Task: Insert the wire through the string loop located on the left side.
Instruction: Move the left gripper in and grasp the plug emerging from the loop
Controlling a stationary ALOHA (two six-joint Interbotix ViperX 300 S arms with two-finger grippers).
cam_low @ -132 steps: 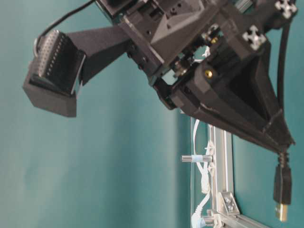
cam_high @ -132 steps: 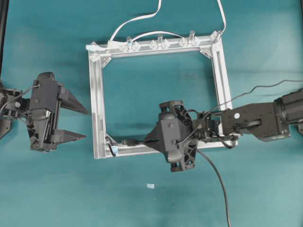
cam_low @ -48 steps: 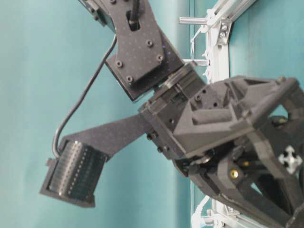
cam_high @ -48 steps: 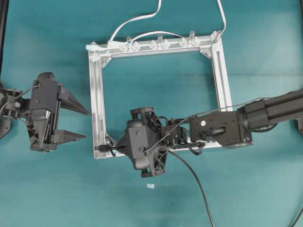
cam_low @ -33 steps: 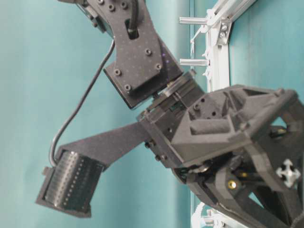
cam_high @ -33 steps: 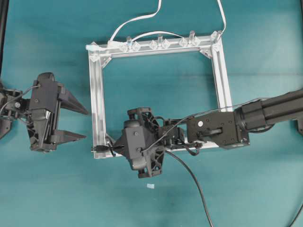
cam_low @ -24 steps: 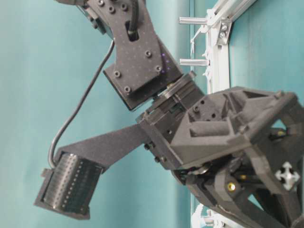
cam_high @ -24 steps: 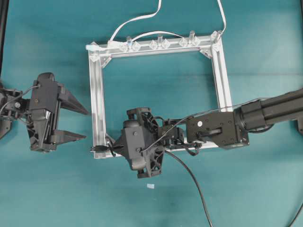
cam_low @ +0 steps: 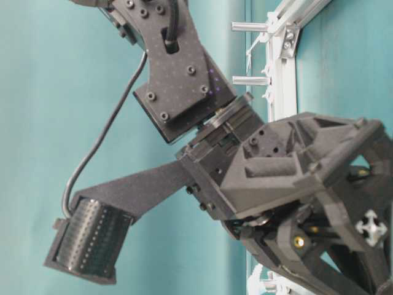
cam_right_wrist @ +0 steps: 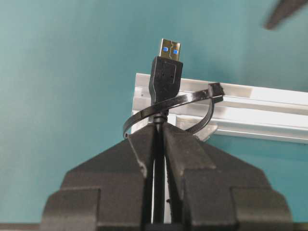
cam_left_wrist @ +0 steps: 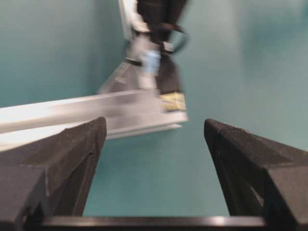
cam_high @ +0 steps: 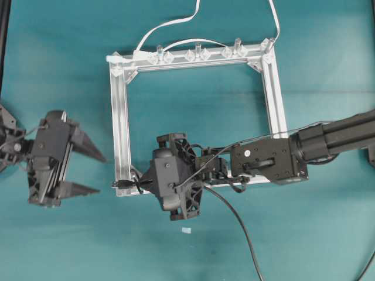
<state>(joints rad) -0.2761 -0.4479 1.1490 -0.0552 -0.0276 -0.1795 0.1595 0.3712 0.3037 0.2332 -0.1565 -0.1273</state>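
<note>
Clearly visible from the right wrist: the wire [cam_right_wrist: 158, 159] is a thin black cable ending in a dark rectangular plug with a short metal tip showing two blue marks. The right gripper [cam_right_wrist: 159, 132] has its jaws pressed together on the cable just behind the plug. Around the plug's base runs the string loop [cam_right_wrist: 166, 108], a thin dark band with a small square head, sitting at the near-left corner of the aluminium frame [cam_right_wrist: 250, 108].

Plug already through the loop; its tip sticks out past the frame's outer edge, over the teal table [cam_right_wrist: 57, 72]. Long axis runs straight out from the fingertips, crossing the frame rail roughly square.

Overhead, the plug [cam_high: 120, 184] pokes out leftward at the frame's [cam_high: 120, 117] lower-left corner, long axis horizontal, the right gripper [cam_high: 140, 182] just inside that corner.

Left gripper [cam_high: 91, 173] sits left of the frame, well apart, jaws spread wide, nothing between them.
</note>
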